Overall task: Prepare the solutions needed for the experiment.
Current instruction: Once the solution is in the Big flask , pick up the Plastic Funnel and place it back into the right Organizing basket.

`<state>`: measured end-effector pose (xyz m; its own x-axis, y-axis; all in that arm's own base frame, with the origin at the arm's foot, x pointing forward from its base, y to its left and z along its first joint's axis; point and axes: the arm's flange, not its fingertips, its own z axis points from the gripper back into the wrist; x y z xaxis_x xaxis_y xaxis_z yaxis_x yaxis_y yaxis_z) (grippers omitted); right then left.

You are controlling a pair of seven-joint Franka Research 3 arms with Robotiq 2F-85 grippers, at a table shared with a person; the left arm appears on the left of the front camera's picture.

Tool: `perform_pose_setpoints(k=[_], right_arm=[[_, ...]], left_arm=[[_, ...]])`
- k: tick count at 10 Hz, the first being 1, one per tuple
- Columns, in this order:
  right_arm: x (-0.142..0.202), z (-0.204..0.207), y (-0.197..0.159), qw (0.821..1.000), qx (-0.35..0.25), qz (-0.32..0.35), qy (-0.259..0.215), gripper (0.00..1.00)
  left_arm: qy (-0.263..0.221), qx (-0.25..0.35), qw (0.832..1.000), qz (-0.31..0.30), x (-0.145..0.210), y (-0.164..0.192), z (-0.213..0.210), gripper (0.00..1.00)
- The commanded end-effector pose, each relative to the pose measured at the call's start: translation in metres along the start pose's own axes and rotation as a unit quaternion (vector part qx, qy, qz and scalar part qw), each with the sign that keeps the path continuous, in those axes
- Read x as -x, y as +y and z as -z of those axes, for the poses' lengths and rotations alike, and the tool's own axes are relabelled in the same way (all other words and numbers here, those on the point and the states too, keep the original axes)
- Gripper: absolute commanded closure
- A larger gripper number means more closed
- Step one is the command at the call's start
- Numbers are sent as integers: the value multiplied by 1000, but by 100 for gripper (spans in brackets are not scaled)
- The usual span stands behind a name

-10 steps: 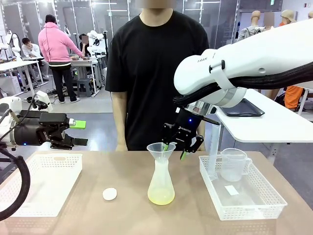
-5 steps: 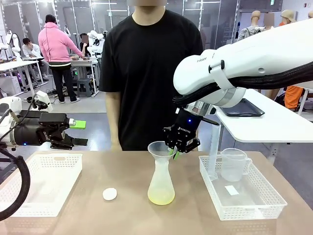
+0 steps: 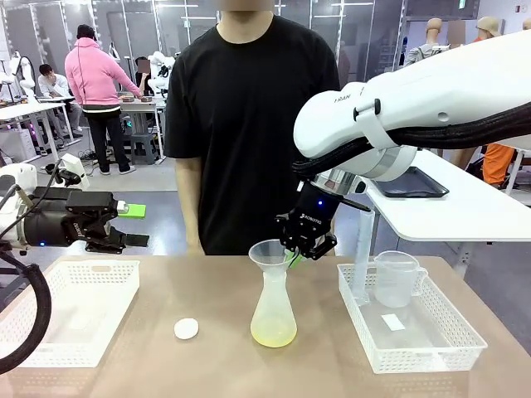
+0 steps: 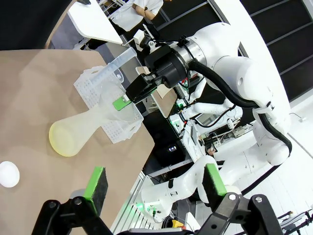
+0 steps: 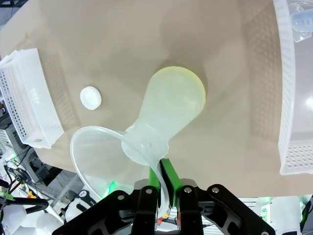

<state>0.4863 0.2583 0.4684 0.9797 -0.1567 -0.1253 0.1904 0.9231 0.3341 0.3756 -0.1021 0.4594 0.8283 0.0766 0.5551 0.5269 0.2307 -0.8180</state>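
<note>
A frosted conical flask [image 3: 273, 307] stands mid-table, with the pale yellow-green solutions [image 3: 273, 334] tinting its base. A clear funnel [image 3: 270, 253] sits in its neck. My right gripper [image 3: 296, 256] is shut on the funnel's rim at the right side. The right wrist view looks down on the funnel [image 5: 100, 149], its rim pinched between the green pads [image 5: 168, 177], and the flask [image 5: 168, 105] below. My left gripper [image 3: 133, 225] hangs open above the left basket, holding nothing. The left wrist view shows its fingers [image 4: 98, 178] spread, with the flask [image 4: 80, 132] farther off.
A small white disc [image 3: 186, 328] lies left of the flask. A white basket [image 3: 419, 352] at the right holds a clear measuring jug [image 3: 397, 278] and a tall cylinder [image 3: 362, 253]. Another white basket [image 3: 79, 323] sits at the left. A person [image 3: 249, 124] stands at the far edge.
My right gripper went from open beside the funnel to shut on its rim. The person has shifted slightly left. The left arm has not moved.
</note>
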Motion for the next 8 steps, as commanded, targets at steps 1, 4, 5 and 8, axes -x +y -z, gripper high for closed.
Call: perform_pose_setpoints(k=[1,4,5,8], right_arm=[[1,12,2,1000,0,15,9,100],[8,7,5,1000,-15,-2,-1,100],[10,7,5,1000,-18,-6,-6,100],[22,-4,8,998,-39,-30,-27,100]], left_arm=[[6,0,1000,-3,1,-3,0,0],[6,0,1000,-3,1,-3,0,0],[6,0,1000,-3,1,-3,0,0],[6,0,1000,-3,1,-3,0,0]])
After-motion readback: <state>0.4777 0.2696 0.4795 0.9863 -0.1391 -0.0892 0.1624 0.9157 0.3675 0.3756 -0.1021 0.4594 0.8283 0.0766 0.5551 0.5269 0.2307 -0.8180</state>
